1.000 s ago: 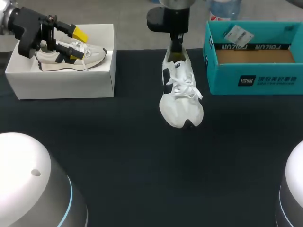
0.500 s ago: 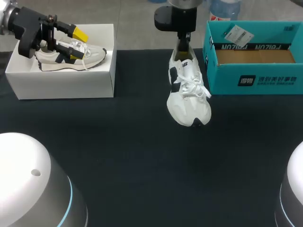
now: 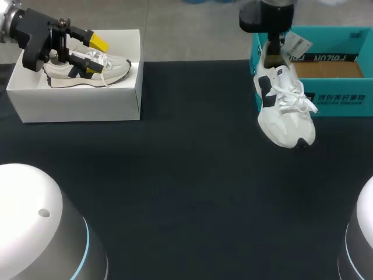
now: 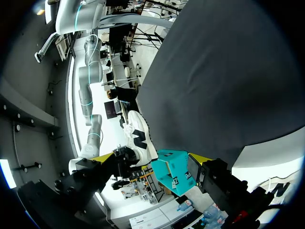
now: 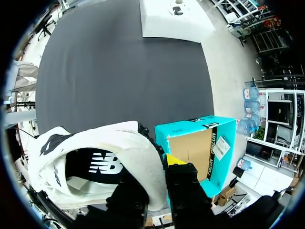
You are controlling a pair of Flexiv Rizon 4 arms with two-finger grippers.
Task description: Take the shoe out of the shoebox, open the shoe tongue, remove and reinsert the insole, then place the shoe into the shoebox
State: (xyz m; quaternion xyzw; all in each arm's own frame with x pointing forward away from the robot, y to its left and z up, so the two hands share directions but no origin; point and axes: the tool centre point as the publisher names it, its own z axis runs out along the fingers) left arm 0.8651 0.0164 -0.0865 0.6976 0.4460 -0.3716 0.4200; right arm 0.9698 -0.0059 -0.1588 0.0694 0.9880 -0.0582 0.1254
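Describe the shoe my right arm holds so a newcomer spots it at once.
Find the teal shoebox at far right. At its front left corner, the right tool grips a white shoe by the heel, toe toward the camera. The other shoe lies in the white box far left.

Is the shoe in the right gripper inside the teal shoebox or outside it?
Outside. The shoe hangs toe-down from the right gripper, in front of the teal shoebox at its corner; its cardboard floor shows bare.
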